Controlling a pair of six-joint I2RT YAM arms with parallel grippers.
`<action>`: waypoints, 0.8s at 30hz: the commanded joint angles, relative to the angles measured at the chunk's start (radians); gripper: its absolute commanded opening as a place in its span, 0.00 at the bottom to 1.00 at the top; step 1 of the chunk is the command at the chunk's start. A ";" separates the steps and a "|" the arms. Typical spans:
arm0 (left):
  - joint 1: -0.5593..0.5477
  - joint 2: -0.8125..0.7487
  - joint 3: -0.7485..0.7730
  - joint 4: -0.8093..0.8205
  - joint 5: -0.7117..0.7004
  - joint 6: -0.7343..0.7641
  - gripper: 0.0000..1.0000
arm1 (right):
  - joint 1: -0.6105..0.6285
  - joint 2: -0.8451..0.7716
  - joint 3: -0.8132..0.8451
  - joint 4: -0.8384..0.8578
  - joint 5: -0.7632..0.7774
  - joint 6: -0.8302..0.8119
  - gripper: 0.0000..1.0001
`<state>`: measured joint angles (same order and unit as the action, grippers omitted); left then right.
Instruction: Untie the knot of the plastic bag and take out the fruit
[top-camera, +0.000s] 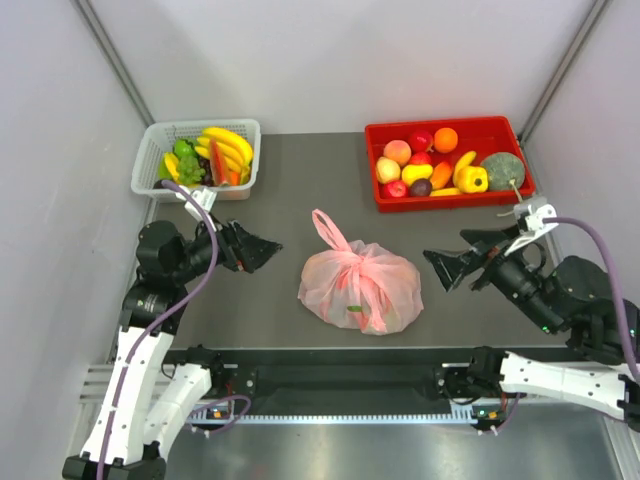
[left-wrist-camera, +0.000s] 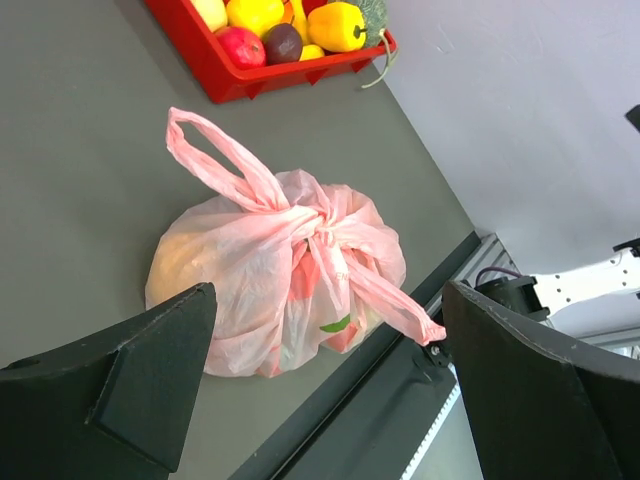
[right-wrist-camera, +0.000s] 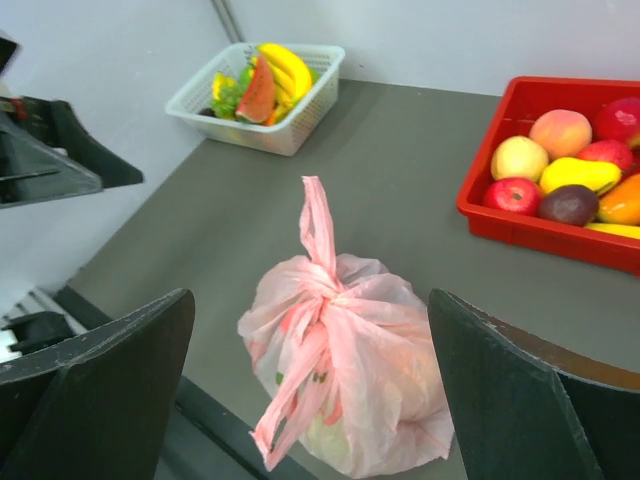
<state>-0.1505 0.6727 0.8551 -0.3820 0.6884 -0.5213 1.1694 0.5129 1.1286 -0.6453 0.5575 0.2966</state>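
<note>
Dark grey table (top-camera: 300, 180), pale enclosure walls on three sides, metal rail along the near edge.

Near: the left gripper (top-camera: 262, 250) and the right gripper (top-camera: 440, 268) hang high over the table. Both have their jaws spread wide and hold nothing. They face each other from either side of the plastic bag (top-camera: 360, 292), above it and not touching.

Centre: the bag sits closed on the table between them. The knot (left-wrist-camera: 322, 226) is cinched tight on top. One loop handle (left-wrist-camera: 215, 155) sticks out toward the far side, and a twisted tail (left-wrist-camera: 395, 305) trails toward the near edge. The fruit (left-wrist-camera: 338, 324) is inside. Only reddish and green patches show through the film, so the kinds cannot be told.

Progress (judgement): nothing done yet. Left to do: grip handle and tail, work the knot loose, open the mouth, lift the pieces out.

Far: a white mesh basket (top-camera: 147, 165) at far left holds bananas and green pieces. A red tray (top-camera: 450, 201) at far right holds assorted toy fruit. Both are well apart from the bag.

Obstacles: nothing stands between either gripper and the bag. The likely trouble is the knot itself, which is small and made of thin film that may stretch or tear. The light bag may also drag when pulled unless one gripper anchors it.
</note>
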 joint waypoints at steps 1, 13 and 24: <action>-0.001 0.007 0.030 0.086 0.030 -0.003 0.99 | -0.005 0.067 0.031 -0.027 0.048 -0.023 1.00; -0.133 0.217 0.007 0.002 -0.116 0.082 0.99 | -0.134 0.489 0.071 -0.060 0.125 -0.033 1.00; -0.418 0.456 0.068 0.032 -0.374 0.155 0.99 | -0.280 0.673 0.001 -0.050 -0.221 -0.086 1.00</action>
<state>-0.5011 1.1030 0.8772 -0.4007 0.4259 -0.4156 0.9001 1.1839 1.1439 -0.6922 0.4568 0.2276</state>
